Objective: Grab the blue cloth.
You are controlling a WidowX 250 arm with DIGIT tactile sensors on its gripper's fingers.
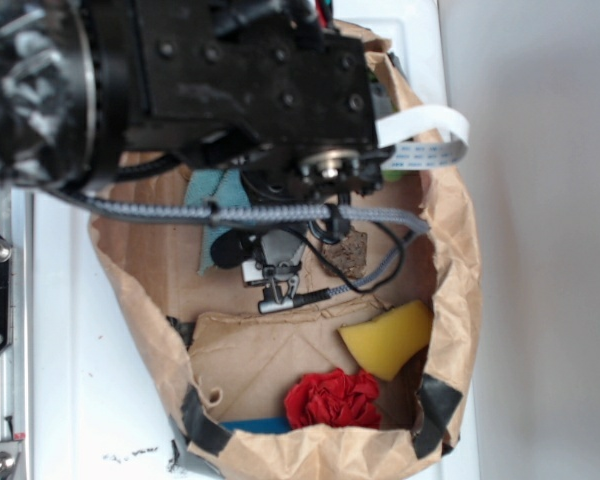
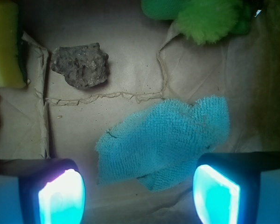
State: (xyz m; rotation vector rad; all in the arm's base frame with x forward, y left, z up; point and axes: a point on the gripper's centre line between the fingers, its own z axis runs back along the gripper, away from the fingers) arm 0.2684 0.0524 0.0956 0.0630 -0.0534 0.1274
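The blue cloth point(image 2: 163, 140) is a fuzzy turquoise terry rag lying flat on the brown paper floor of the bag, partly folded at its lower edge. In the exterior view only a corner of the blue cloth point(image 1: 212, 190) shows behind the arm. My gripper point(image 2: 139, 196) hovers above the cloth's near edge, open, with its two glowing pads wide apart and nothing between them. In the exterior view the gripper point(image 1: 275, 285) hangs inside the bag under the black arm.
A brown paper bag point(image 1: 450, 260) walls everything in. Inside lie a grey rock point(image 2: 81, 65), a yellow sponge point(image 2: 4, 44), a green fuzzy toy point(image 2: 200, 14), a red ruffled ball point(image 1: 332, 398) and a small dark-blue flat piece point(image 1: 255, 425).
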